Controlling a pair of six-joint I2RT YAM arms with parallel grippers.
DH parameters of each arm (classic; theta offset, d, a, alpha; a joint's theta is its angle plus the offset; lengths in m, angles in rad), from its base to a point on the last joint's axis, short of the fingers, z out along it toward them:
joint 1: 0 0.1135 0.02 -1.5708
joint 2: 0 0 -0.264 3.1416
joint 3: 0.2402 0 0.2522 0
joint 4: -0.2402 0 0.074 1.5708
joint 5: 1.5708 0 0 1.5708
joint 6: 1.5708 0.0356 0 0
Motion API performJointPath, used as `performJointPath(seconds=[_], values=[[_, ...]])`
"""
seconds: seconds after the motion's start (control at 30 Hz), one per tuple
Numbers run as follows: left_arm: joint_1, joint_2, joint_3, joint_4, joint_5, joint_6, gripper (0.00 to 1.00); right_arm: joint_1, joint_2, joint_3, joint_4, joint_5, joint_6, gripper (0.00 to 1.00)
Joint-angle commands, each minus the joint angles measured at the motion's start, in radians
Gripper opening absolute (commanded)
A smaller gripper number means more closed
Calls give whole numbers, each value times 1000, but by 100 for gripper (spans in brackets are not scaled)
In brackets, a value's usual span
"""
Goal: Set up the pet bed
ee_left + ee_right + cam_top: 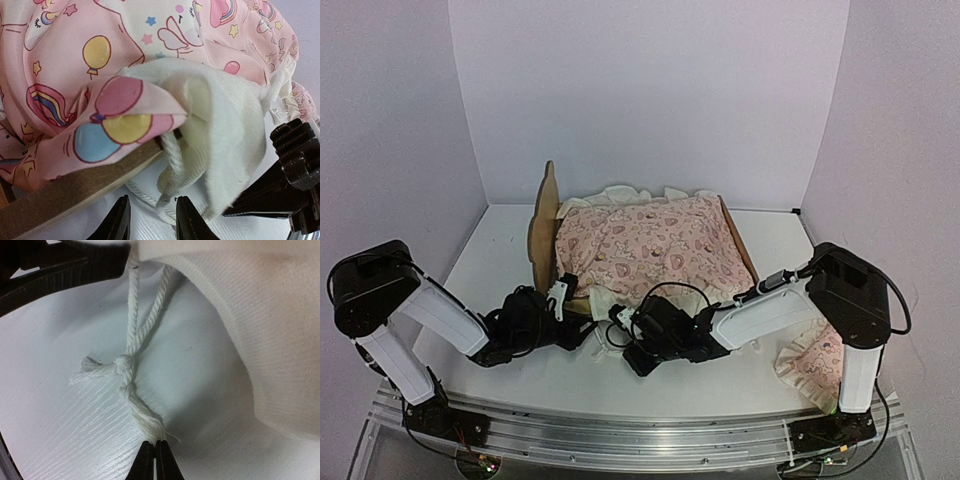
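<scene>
The pet bed (544, 228) stands at the middle of the table with its plywood headboard on the left. A pink printed cover (655, 240) with cream ruffles lies over it. In the left wrist view its brown side rail (75, 185) shows under the cover's corner. My left gripper (153, 199) is open at the bed's near left corner, and a white cord (169, 165) hangs between its fingertips. My right gripper (154, 442) is shut on the frayed end of the knotted white cord (125, 365), which lies on the table and leads under the cream fabric (260, 315).
A small pink ruffled pillow (815, 365) lies at the near right beside the right arm's base. Both grippers (563, 298) (618, 322) sit close together at the bed's front edge. White walls close in the table at the back and sides.
</scene>
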Motion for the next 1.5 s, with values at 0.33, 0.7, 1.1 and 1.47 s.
performJointPath(seconds=[0.33, 0.7, 1.1, 1.47], values=[[-11, 52, 52, 34, -42, 22, 19, 3, -42, 41, -6, -50, -7, 0], [-10, 12, 61, -26, -12, 48, 0, 0, -81, 45, -6, -30, -22, 0], [-4, -194, 70, -295, 81, 76, 0, -9, -71, 174, -68, -47, -87, 0], [27, -270, 72, -399, 90, 85, 0, -43, 63, 330, -69, -51, -65, 0]])
